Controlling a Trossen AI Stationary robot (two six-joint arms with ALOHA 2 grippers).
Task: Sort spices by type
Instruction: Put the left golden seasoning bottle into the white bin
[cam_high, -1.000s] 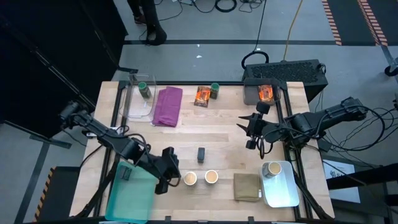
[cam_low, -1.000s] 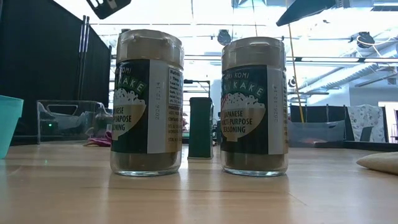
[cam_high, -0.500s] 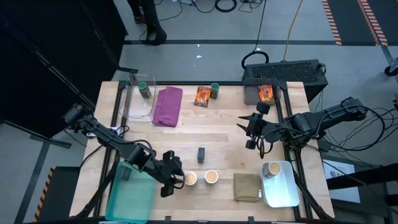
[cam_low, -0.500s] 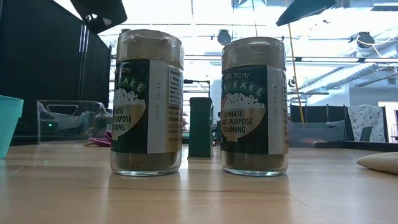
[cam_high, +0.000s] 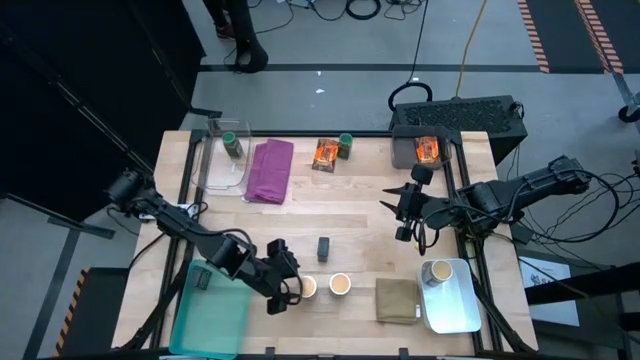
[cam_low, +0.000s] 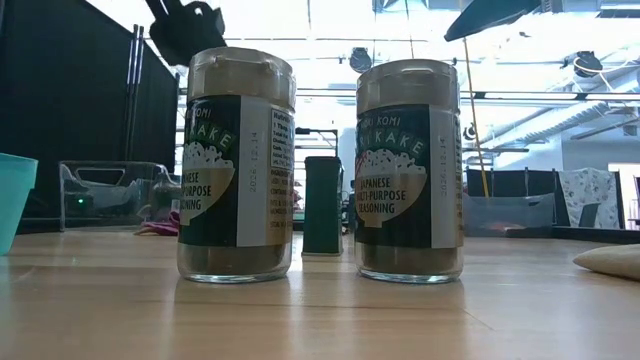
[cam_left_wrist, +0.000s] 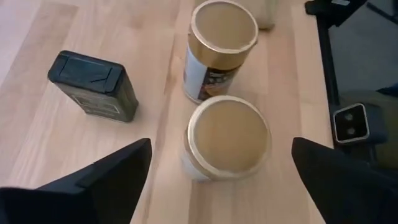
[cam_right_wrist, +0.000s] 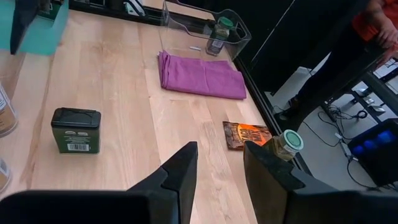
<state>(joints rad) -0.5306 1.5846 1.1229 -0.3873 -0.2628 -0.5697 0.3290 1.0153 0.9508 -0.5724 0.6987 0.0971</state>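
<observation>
**Left gripper lines up on a tan-lidded seasoning jar**

The left gripper (cam_high: 284, 284) hovers at the near edge of the table, its fingers spread wide on either side of the nearer of two tan-lidded seasoning jars (cam_left_wrist: 228, 136). Nothing is held yet. This looks like the approach for a pick: the next move calls for lowering over the lid and closing on the jar without knocking its neighbour (cam_left_wrist: 221, 48), which stands just beside it.

The right gripper (cam_high: 401, 210) waits above mid-table, its fingers slightly apart and holding nothing.

The high view alone lays out the sorting: a green-lidded jar (cam_high: 231, 143) in the clear bin (cam_high: 212, 172), an orange packet (cam_high: 428, 150) in the dark bin, a third tan-lidded jar (cam_high: 439, 272) on the pale tray (cam_high: 460, 312), another packet (cam_high: 325, 153) and green-lidded jar (cam_high: 346, 145) loose beside the purple cloth (cam_high: 269, 170). The low view adds the jars' labels, reading "multi-purpose seasoning", and the dark green tin (cam_low: 323, 203) standing behind them.
</observation>
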